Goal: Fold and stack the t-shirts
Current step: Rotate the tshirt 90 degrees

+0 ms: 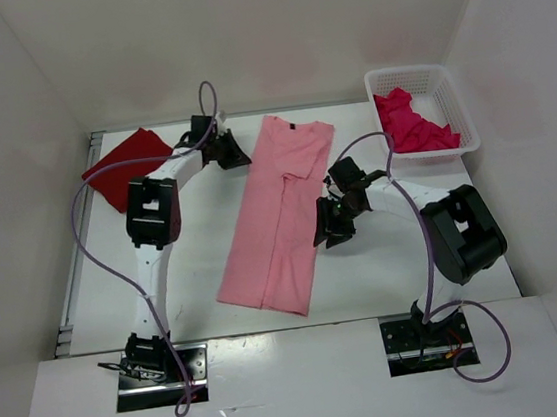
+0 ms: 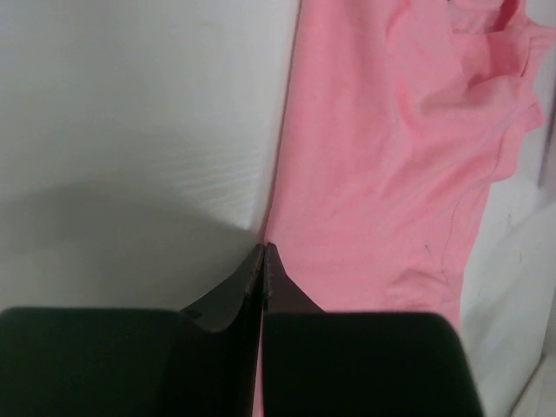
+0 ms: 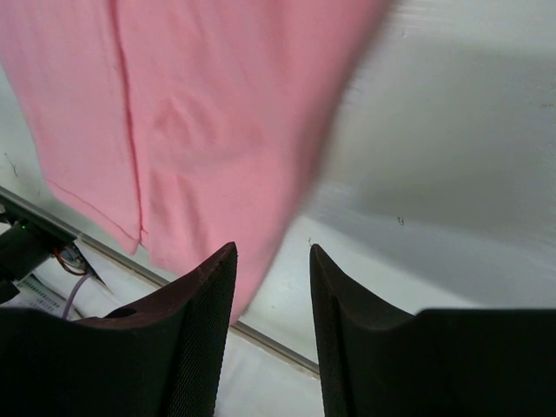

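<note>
Three short-sleeved cloth t-shirts are counted. One light pink t-shirt (image 1: 277, 214) is laid flat in the middle of the white table (image 1: 195, 268). Its sides are folded inward, so a long narrow strip is formed, with the dark neck label at the far end. The cloth is seen as soft and matte, with a stitched hem and a few shallow creases. One dark red t-shirt (image 1: 125, 168) is placed at the far left corner as a compact, roughly square bundle. One crimson-magenta t-shirt (image 1: 412, 125) is heaped, crumpled, inside the single white plastic mesh basket (image 1: 457, 113), a rectangular tub with latticed walls at the far right.

Two black grippers are counted, one on each white-and-black arm. The left gripper (image 2: 263, 252) is held just beside the pink shirt's far left edge. Its two smooth, tapered fingers are pressed together tip to tip at that edge. Whether cloth is pinched between them cannot be told. The right gripper (image 3: 271, 252) is held near the strip's right edge, about halfway along it. Its two fingers (image 3: 204, 304), faced with a finely dotted texture, are spread apart and nothing is held between them. The pink cloth behind them is blurred in the right wrist view.
</note>
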Available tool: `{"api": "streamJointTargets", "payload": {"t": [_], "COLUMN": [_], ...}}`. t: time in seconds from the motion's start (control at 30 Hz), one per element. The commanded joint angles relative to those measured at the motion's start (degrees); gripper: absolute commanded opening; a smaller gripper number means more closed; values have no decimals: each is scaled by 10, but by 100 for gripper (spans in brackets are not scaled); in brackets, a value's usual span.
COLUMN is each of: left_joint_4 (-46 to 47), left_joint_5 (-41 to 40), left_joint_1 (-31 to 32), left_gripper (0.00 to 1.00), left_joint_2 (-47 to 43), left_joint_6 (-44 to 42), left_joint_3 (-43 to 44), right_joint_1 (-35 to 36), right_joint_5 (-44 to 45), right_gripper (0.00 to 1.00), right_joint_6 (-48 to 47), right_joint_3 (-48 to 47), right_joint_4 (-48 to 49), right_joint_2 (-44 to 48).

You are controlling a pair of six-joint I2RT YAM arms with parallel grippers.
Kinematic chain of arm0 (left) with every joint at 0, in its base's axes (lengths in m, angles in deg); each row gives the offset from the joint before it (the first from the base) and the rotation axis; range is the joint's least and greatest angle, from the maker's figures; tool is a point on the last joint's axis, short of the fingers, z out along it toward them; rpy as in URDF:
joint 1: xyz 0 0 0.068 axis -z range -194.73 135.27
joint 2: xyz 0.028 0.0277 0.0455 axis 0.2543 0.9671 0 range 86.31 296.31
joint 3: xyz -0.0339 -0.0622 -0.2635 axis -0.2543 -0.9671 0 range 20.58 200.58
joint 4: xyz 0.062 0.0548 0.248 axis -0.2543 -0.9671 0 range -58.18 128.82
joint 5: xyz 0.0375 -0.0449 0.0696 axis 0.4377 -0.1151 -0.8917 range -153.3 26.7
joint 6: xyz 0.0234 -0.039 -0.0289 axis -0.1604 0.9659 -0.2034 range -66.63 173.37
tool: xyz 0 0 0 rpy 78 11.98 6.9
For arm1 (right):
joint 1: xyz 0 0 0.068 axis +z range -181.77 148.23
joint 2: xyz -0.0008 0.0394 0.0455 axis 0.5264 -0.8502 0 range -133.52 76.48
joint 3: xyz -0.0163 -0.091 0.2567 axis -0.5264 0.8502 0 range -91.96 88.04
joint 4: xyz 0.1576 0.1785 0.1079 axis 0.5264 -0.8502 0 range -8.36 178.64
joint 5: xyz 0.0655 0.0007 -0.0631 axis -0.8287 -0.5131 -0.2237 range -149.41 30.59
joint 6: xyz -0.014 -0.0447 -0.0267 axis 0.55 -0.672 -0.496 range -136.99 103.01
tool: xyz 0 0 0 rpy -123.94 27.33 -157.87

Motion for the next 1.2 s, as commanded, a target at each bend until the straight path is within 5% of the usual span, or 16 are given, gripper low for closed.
{"api": "streamJointTargets", "payload": {"t": [0.0, 0.13, 0.2, 0.23, 0.33, 0.37, 0.53, 0.83, 0.9, 1.03, 1.07, 1.17], "left_joint_4": [53, 60, 90, 102, 126, 126, 41, -146, -164, -207, -228, -245], "left_joint_5": [-43, -64, -74, -79, -84, -84, -77, -57, -37, -44, -56, -86], "left_joint_1": [-58, -65, -65, -65, -65, -65, -57, -40, -40, -27, -27, -27], "left_gripper": [0, 12, 29, 47, 64, 64, 32, 28, 28, 45, 58, 63], "left_joint_2": [-66, -106, -141, -185, -285, -311, -501, -822, -847, -861, -876, -874], "left_joint_6": [41, 60, 69, 75, 81, 86, 102, 137, 164, 204, 211, 237], "left_joint_3": [-73, -131, -185, -251, -355, -421, -587, -785, -841, -872, -872, -882], "right_joint_1": [-8, -8, -8, -8, -8, 5, 37, 73, 85, 115, 121, 136], "right_joint_5": [-2, -9, -9, -15, -21, -21, -21, -23, -38, -24, -19, -14], "right_gripper": [46, 48, 51, 55, 56, 56, 33, 32, 32, 43, 44, 47], "right_joint_6": [-19, -24, -24, -24, 0, 10, 133, 212, 224, 241, 247, 261], "right_joint_3": [-25, -35, -36, -36, -9, 0, 78, 122, 137, 150, 150, 163], "right_joint_4": [3, 3, 3, 9, 27, 43, 110, 127, 142, 153, 147, 154], "right_joint_2": [-9, -22, -22, -22, -8, 3, 53, 112, 112, 107, 107, 102]}}
